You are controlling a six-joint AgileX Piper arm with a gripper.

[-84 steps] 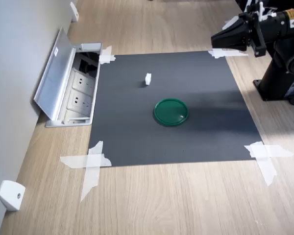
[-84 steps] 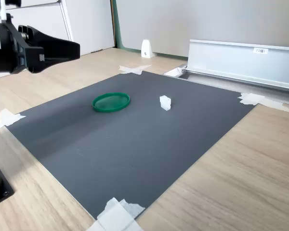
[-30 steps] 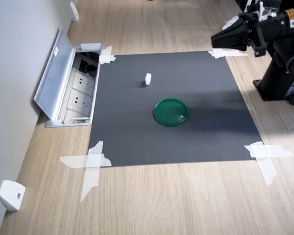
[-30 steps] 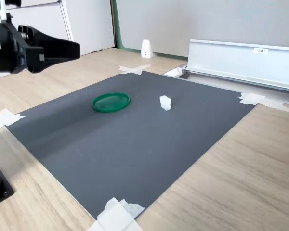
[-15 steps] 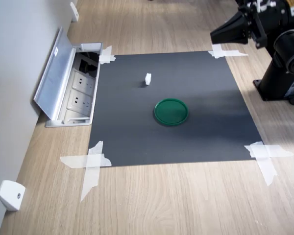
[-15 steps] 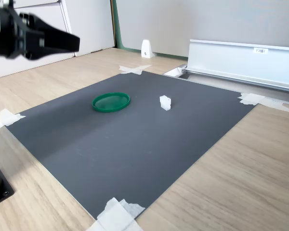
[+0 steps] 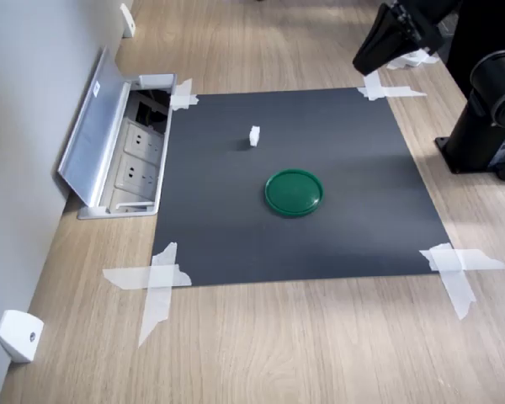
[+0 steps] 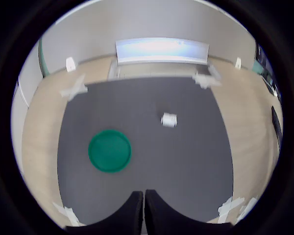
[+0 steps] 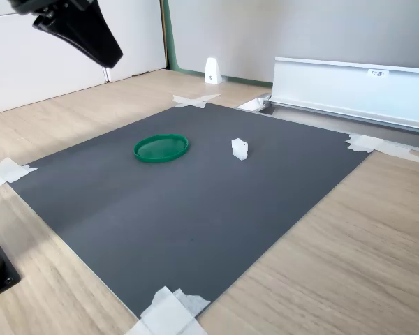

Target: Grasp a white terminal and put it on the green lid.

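White plastic, the white terminal [image 7: 254, 135] is seen at eleven o'clock of the green lid [image 7: 294, 192], apart; the end effector [image 8: 144, 208] is held high (fingers pressed together, empty) for approach.

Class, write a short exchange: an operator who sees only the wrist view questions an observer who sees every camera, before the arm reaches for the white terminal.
Operator: How high is the gripper over the mat?
Observer: It hangs high, near the taped corner at the first exterior view's upper right.
Operator: What is the bright strip beyond the white terminal?
Observer: It is the raised cover of a floor box; the first exterior view shows power sockets inside it.
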